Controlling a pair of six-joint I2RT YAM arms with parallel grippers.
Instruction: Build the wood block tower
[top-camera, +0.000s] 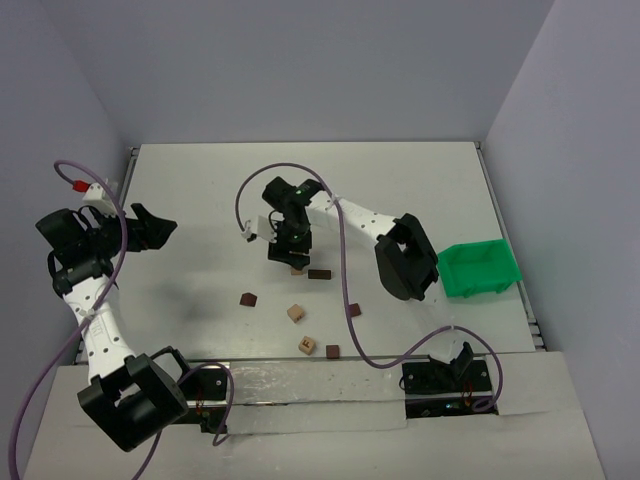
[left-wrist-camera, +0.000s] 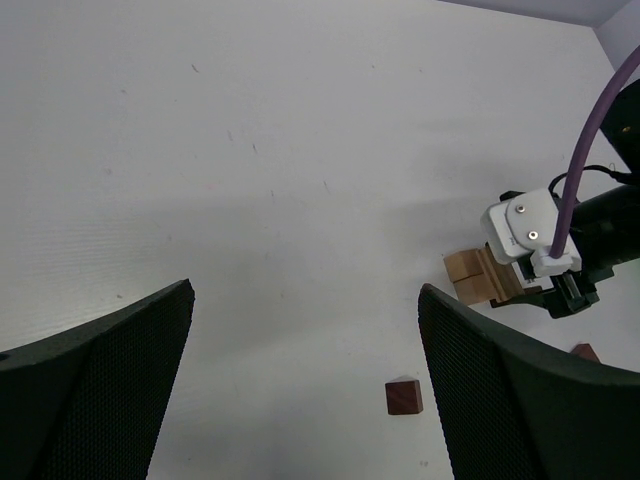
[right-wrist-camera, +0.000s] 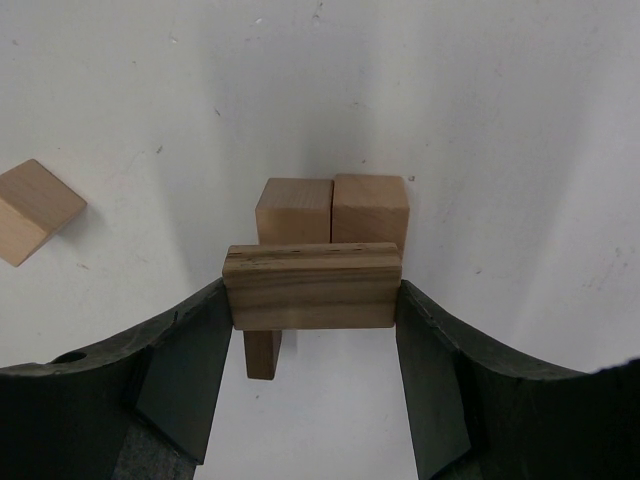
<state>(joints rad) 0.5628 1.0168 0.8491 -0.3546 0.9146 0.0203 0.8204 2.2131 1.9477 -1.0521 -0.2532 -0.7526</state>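
The right fingers (right-wrist-camera: 170, 380) are gripping a brick (right-wrist-camera: 312, 285) over the wood block tower (right-wrist-camera: 335, 212) (two tan cubes, middle of the counter (top-camera: 400, 180)); releasing off-centre may be tipping it. The left fingers (left-wrist-camera: 100, 390) are standing open.

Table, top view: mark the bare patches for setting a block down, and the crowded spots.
Bare: the far strip of the table, and the stretch between the left hand and the dark cube. Crowded: around the right hand and its tan brick, among the loose blocks near it.
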